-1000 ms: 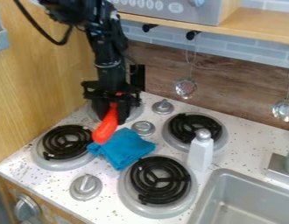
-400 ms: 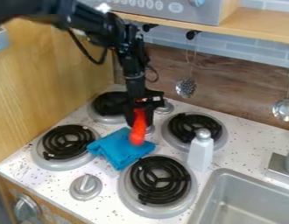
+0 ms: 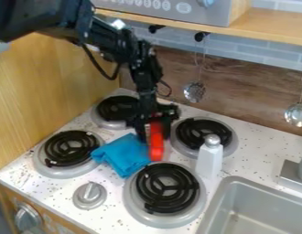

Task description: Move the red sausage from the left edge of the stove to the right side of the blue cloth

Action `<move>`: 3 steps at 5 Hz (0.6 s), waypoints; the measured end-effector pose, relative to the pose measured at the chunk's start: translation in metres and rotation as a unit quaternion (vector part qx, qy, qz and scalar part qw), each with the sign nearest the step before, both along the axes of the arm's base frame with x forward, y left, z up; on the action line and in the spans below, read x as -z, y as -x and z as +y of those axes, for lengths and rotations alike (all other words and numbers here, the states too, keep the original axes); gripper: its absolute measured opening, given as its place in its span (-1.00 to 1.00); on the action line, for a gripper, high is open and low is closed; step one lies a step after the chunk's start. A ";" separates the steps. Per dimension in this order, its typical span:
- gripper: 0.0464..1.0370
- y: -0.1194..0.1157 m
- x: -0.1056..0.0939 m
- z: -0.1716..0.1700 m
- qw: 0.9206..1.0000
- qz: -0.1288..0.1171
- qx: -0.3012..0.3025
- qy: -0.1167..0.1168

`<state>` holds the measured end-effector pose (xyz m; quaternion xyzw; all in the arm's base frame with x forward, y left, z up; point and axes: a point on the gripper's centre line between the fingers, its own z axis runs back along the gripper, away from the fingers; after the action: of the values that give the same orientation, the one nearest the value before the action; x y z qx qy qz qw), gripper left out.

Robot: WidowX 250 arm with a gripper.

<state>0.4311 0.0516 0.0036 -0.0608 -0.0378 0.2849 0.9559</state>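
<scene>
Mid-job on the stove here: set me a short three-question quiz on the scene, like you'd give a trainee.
1. Multiple choice: what colour is the long item held by the tool?
a) green
b) red
c) white
2. True or false: in the picture, the cloth lies to the right of the white bottle.
3. Fill in the blank: the speckled stovetop has ____ black coil burners.

Key: 1: b. 2: false, it lies to the left of the bottle. 3: four.
</scene>
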 end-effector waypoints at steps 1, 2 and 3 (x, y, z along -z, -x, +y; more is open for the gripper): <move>0.95 0.009 -0.017 -0.004 0.999 -0.044 -0.006 0.003; 0.94 0.029 -0.048 -0.003 0.996 -0.085 -0.021 -0.006; 0.93 0.062 -0.083 0.011 0.989 -0.149 -0.011 0.001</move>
<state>0.3689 0.0621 0.0869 -0.1034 -0.1803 0.2829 0.9364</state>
